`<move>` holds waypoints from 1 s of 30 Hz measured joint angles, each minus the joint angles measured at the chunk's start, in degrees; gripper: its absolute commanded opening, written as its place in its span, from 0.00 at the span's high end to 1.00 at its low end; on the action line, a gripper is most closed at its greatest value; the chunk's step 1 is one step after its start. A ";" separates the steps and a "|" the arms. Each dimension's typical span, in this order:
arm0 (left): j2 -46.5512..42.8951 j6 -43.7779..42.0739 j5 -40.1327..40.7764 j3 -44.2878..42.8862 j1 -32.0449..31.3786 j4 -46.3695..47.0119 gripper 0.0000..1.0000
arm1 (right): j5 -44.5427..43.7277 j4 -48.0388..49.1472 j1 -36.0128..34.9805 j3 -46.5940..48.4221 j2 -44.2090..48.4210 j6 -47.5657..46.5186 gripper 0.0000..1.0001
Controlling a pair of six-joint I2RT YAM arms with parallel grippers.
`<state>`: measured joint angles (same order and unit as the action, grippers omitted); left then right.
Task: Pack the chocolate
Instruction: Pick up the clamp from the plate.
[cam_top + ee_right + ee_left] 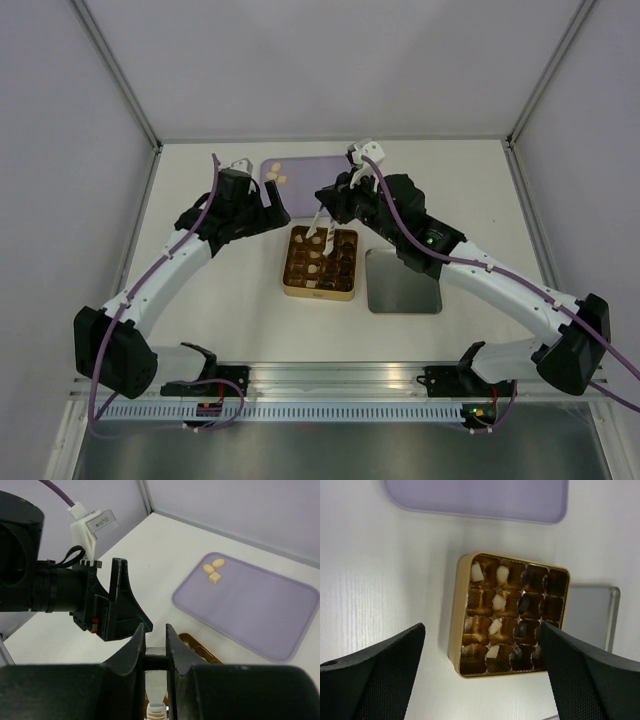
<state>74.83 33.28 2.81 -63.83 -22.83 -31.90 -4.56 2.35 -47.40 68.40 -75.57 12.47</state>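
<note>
The chocolate (498,601) is mostly in the gold tin (454,630). I count 5 pale cubes, 1 in the top-left cell and the rest down the next column, with dark lumps in the cells to their right. The left column shows bare gold cups below its top cell. 3 pale pieces (213,571) lie bunched in the upper-left corner of the purple tray (318,168), well apart from the tin. The right gripper (155,630) has its fingers pinched together on the metal tweezers (156,702). From above, the tweezer tips hang over the tin's top row, well above the chocolate there. The left gripper (481,630) is spread wide with nothing in it, and the tin is framed between its fingers. On edges, a grey metal plate (403,285) sits just beside the tin's right side and the tray lies just above the tin. Bare table (220,290) runs open to the left of the tin and below it.
</note>
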 measured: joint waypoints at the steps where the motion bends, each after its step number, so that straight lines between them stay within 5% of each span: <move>1: -0.44 -0.59 -1.51 0.50 -0.02 0.70 0.00 | -0.57 -0.94 0.00 -0.02 -0.04 0.68 1.00; 13: -15.65 -16.11 -35.58 15.37 -4.26 24.11 0.00 | -2.97 -14.01 1.90 4.44 -1.92 13.20 1.00; 23: -7.32 -20.46 -41.57 13.92 -8.81 31.78 0.02 | 2.91 -14.40 1.88 4.52 -1.73 20.65 0.99; 26: -6.49 -20.70 -41.70 13.44 -9.81 32.26 0.22 | 3.15 -14.40 1.88 4.50 -1.60 23.32 1.00; 27: -6.32 -20.79 -41.72 13.22 -10.14 32.37 0.37 | 2.86 -14.40 1.88 4.52 -1.46 24.00 1.00; 30: -6.27 -21.40 -40.96 13.07 -10.80 32.92 0.46 | 1.03 -14.95 1.81 4.50 -0.52 26.16 0.99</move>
<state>68.55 11.88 -38.15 -50.76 -33.63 1.02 -3.53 -12.60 -45.58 72.90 -76.09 38.63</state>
